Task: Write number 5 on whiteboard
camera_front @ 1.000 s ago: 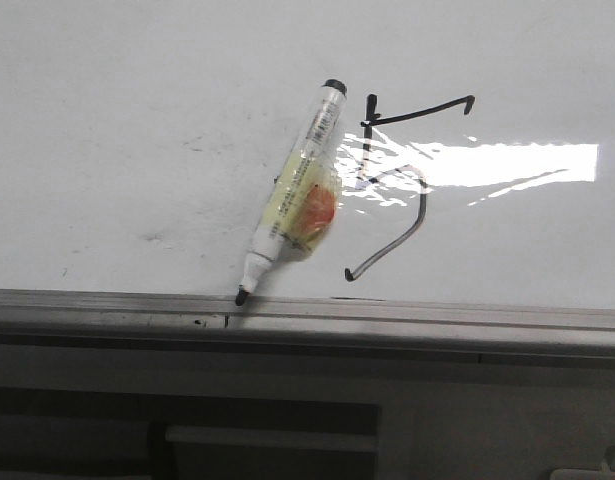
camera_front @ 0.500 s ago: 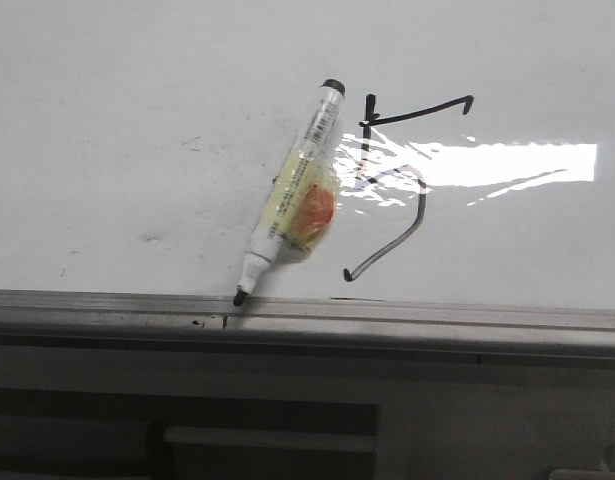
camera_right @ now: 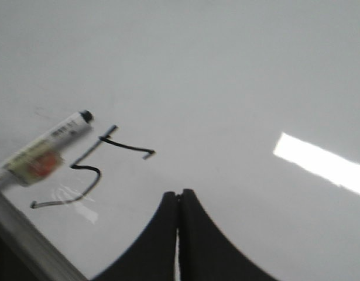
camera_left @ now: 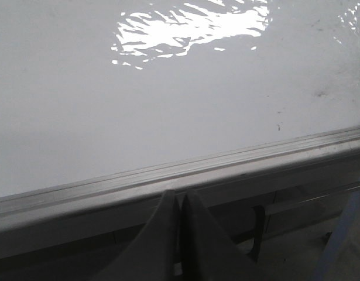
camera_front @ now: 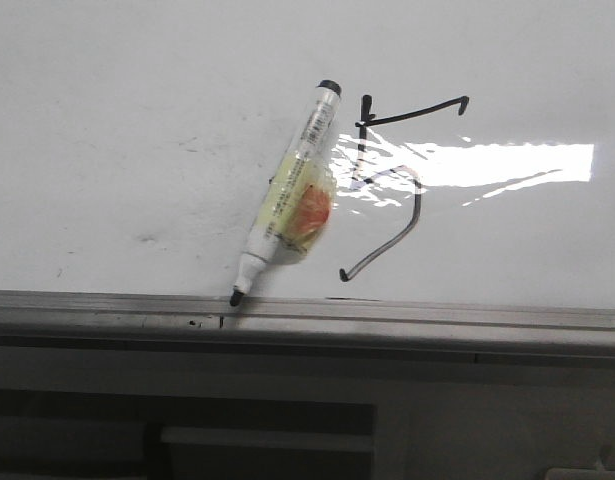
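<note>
Marker (camera_front: 285,195): light, stiff, slick barrel; best gripped mid-body, lying left of the number 5 (camera_front: 392,190) on the whiteboard (camera_front: 107,120). Left claw (camera_left: 178,202) and right claw (camera_right: 179,199): both closed, empty.

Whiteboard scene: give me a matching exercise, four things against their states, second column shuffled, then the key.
Column one:
1. marker
2. number 5
3. left gripper
4. whiteboard

Column two:
A. jaws shut on nothing, below the board's metal edge
B. lying slantwise, uncapped tip at the edge strip
C. glossy white, with a bright glare patch
D. drawn in thin black strokes beside the marker

Pairs: 1-B, 2-D, 3-A, 4-C
</note>
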Motion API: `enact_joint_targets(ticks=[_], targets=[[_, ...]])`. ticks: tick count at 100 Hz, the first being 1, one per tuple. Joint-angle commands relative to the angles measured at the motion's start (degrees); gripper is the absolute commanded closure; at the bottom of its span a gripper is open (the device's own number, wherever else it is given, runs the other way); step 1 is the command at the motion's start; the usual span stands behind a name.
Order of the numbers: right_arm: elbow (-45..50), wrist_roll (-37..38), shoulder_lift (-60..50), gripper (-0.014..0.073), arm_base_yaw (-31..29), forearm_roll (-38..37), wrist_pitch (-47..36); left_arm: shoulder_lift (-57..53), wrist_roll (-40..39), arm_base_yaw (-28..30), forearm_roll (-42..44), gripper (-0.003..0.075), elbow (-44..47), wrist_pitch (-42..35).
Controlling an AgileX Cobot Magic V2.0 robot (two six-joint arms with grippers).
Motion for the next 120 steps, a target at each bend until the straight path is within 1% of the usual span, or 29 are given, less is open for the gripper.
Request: enact_joint_targets(ticks=[1,5,8,12,15,29,31,32,36,41,45,120], targets=[[3.24,24.06,0.47,0.0636,-1.19,-17.71,-10.65,-1.50,-0.46,0.16,-0.47,0.0741,1.26,-3.60],[5.85,34.75,0.19,0.0636,-2.27,-23.44,-11.80,-1.50,-0.46,0.16,-0.47,0.0741,1.26,-3.60],[7.50,40.19,-0.18,0.0636,-3.65,-25.73,-11.95,-1.50,-0.46,0.16,-0.47,0.0741,1.26,-3.60],[9.84,45.44,-0.97,0.0636,-5.28,-27.11,-11.83,-1.50,-0.46,0.16,-0.47,0.0741,1.26,-3.60],[11.36,46.82,-1.66,0.0636,-7.01,-27.21,-11.83,-1.50,-0.46,0.16,-0.47,0.0741,1.26,-3.60],[17.36,46.84,-7.07,0.0636,-13.85,-27.35,-10.65,-1.50,-0.46,0.16,-0.47,0.0741,1.26,-3.60],[17.37,46.84,-8.13,0.0636,-14.75,-27.35,-8.89,-1.50,-0.46,0.16,-0.47,0.0741,1.26,-3.60],[17.37,46.74,-8.49,0.0636,-15.03,-27.35,-6.35,-1.50,-0.46,0.16,-0.47,0.0741,1.26,-3.60],[17.07,46.73,-10.65,0.0637,-16.34,-27.45,-0.81,-1.50,-0.46,0.16,-0.47,0.0741,1.26,-3.60],[17.23,46.73,-13.15,0.0637,-17.07,-27.45,4.72,-1.50,-0.46,0.16,-0.47,0.0741,1.26,-3.60],[17.23,46.73,-12.98,0.0637,-17.24,-27.45,8.42,-1.50,-0.46,0.16,-0.47,0.0741,1.26,-3.60],[17.23,46.62,-12.98,0.0637,-17.24,-27.45,7.14,-1.50,-0.46,0.16,-0.52,0.0741,1.26,-3.72]])
